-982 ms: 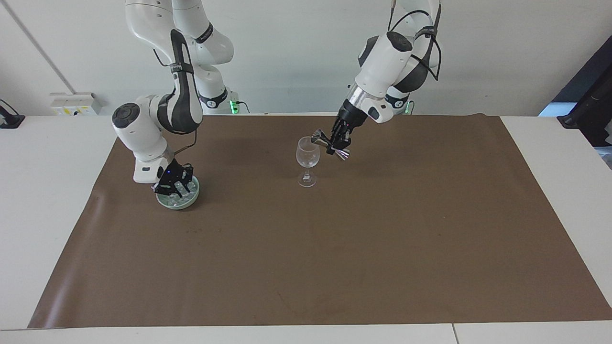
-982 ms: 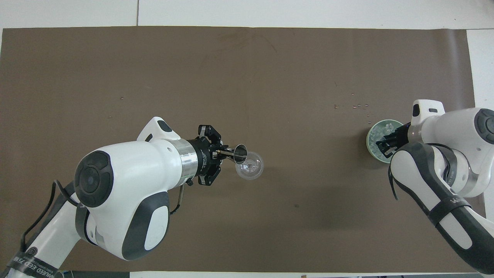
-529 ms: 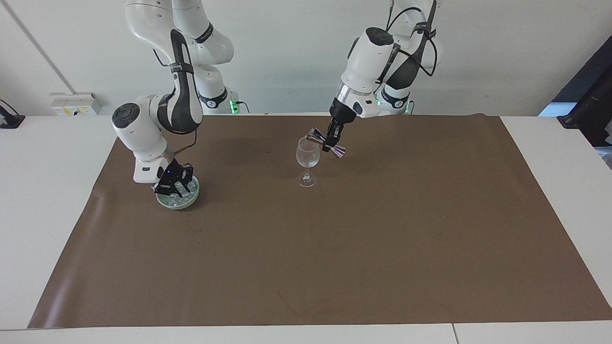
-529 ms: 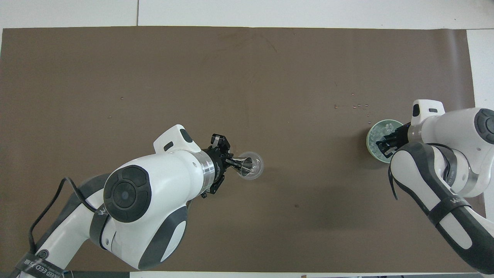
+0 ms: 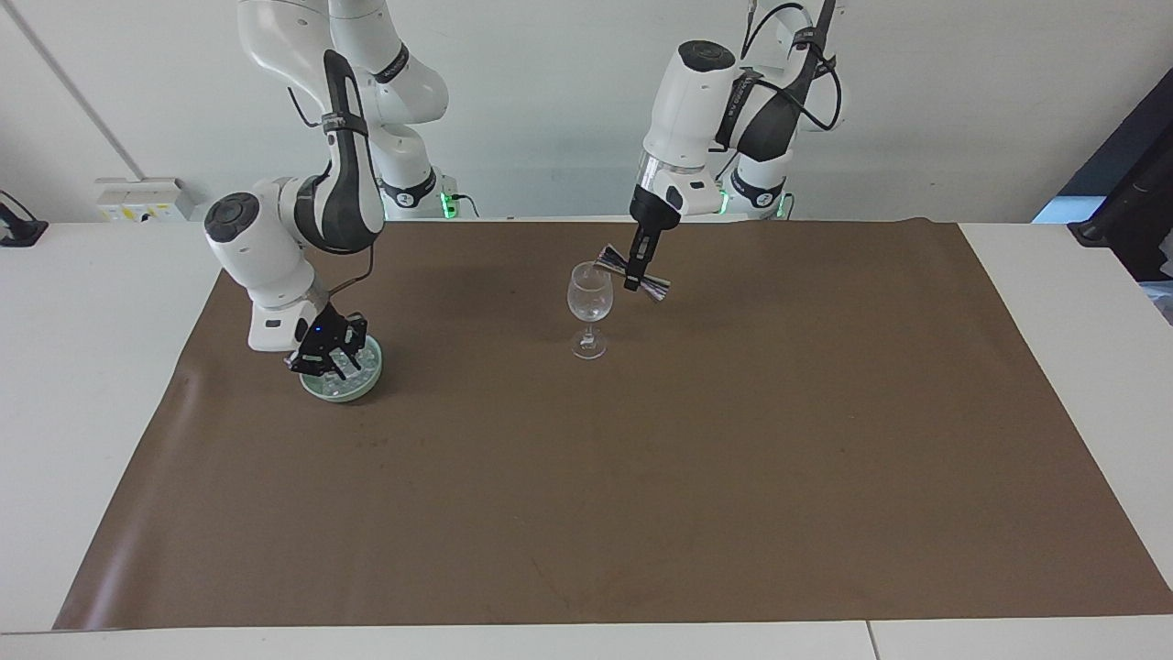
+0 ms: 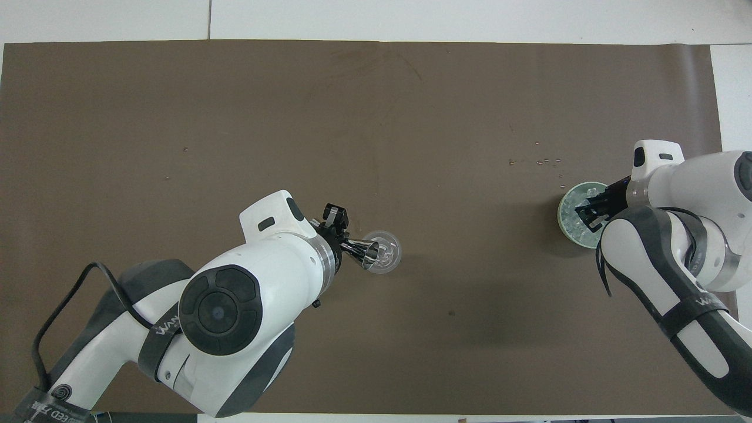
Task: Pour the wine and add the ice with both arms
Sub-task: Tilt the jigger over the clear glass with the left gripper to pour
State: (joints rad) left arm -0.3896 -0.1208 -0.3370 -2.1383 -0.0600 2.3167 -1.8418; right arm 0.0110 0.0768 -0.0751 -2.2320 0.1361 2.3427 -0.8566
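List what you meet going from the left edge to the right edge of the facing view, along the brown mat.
right gripper shut, down in the pale green bowl of ice → wine glass → steel jigger, tilted at the glass's rim and clamped in the shut left gripper.

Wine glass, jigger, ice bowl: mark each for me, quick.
wine glass (image 5: pixel 589 295), facing view, on its bowl.
jigger (image 5: pixel 658 290), facing view, on its lower cone.
pale green bowl (image 6: pixel 563 221), overhead view, on its rim.

The right gripper (image 5: pixel 332 367) hides some ice (image 5: pixel 353 383), perhaps gripping a cube.
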